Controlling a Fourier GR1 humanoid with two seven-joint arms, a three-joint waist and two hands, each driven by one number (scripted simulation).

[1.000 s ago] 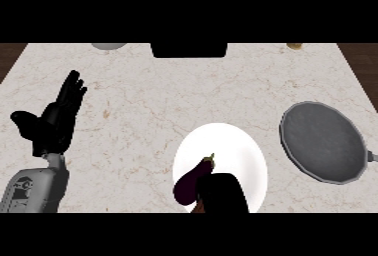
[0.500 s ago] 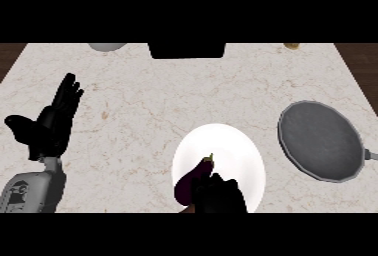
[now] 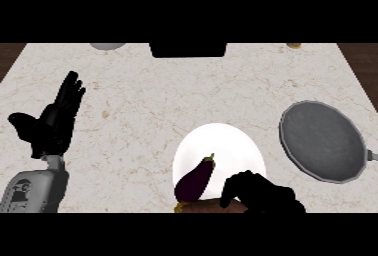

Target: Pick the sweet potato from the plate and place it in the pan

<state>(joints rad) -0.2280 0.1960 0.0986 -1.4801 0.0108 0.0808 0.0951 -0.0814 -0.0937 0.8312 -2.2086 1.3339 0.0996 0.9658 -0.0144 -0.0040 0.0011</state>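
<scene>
Right hand [image 3: 262,194] is coming in at the lower edge, forearm cut off by it; its curled fingers are covering part of the brown sweet potato [image 3: 201,205], of which only a strip is showing at the near rim of the plate [image 3: 221,145]. Whether the fingers are closing on it cannot be told. Pan [image 3: 322,142]: handle is running out past the right edge. Three objects at the counter's far edge are being clipped: a pale round one [image 3: 108,46], a dark block [image 3: 188,49], a small tan one [image 3: 294,45].
</scene>
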